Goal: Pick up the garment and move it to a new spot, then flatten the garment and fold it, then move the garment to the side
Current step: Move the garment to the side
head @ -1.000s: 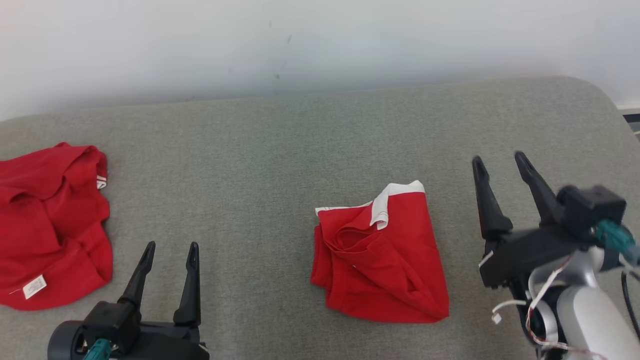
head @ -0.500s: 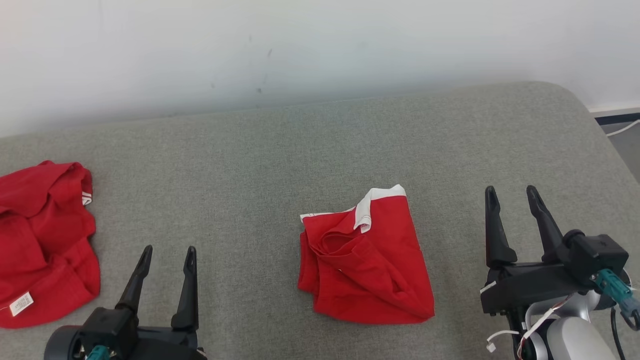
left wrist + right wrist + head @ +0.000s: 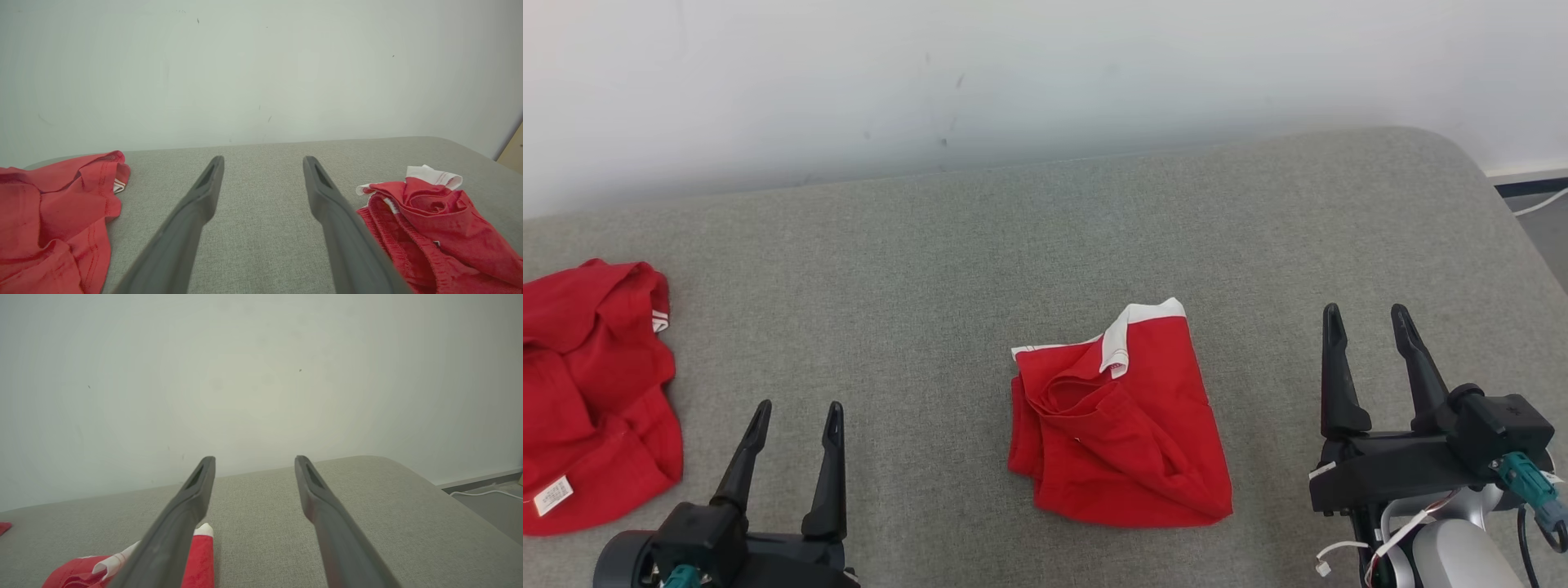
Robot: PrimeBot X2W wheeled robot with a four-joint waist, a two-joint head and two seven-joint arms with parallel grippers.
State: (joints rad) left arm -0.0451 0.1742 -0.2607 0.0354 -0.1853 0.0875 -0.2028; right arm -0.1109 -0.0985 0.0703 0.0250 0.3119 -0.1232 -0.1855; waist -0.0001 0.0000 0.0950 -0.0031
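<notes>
A folded red garment (image 3: 1119, 425) with a white collar lies on the middle of the grey padded surface (image 3: 947, 245). It also shows at the right of the left wrist view as the red garment (image 3: 441, 228) and at the lower left of the right wrist view as red cloth (image 3: 200, 555). My left gripper (image 3: 798, 408) hovers open near the front edge, left of the garment and holding nothing. My right gripper (image 3: 1365, 312) stands open to the garment's right, apart from it. Both the left gripper (image 3: 264, 160) and the right gripper (image 3: 254, 459) point toward the wall with bare surface between their fingers.
A second red garment (image 3: 588, 392) lies crumpled at the far left, a white label on its near hem; it appears as a red heap (image 3: 53, 212) beside my left fingers. A pale wall (image 3: 1045, 73) backs the surface. The surface's right end is rounded, with floor and a white cable (image 3: 1543, 202) beyond.
The head view has shifted a little. My right gripper has drawn back toward the near edge and settled lower, farther from the folded garment. The left gripper and both garments stay put.
</notes>
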